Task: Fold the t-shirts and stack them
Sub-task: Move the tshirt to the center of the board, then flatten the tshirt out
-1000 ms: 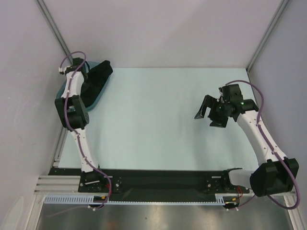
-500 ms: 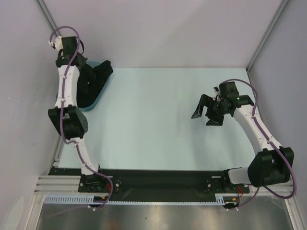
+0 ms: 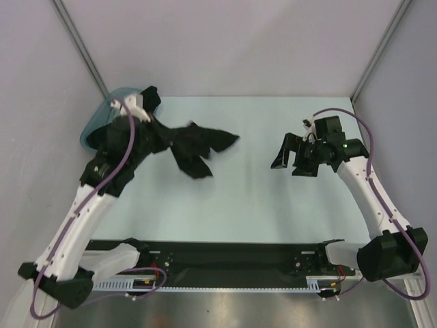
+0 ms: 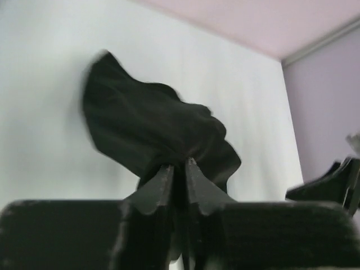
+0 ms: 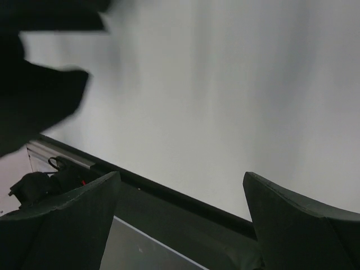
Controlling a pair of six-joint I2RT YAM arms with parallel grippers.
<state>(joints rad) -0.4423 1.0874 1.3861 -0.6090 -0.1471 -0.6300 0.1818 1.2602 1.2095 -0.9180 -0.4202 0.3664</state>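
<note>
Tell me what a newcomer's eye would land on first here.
A crumpled black t-shirt stands out against the pale table, toward its far left, pinched in the shut left gripper. Just behind it, a teal tub sits in the far-left corner. On the other side, the right gripper hangs wide open and empty above the table's right part.

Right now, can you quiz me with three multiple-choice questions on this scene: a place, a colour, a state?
1. Where is the teal tub? A) the table's far left corner B) its centre C) its near right edge
2. Colour of the t-shirt? A) white B) black C) red
3. The left gripper is: A) wide open B) out of view C) shut on the t-shirt
Answers: 1 A, seen from above; 2 B, plain black cloth; 3 C, cloth is pinched between its jaws.
</note>
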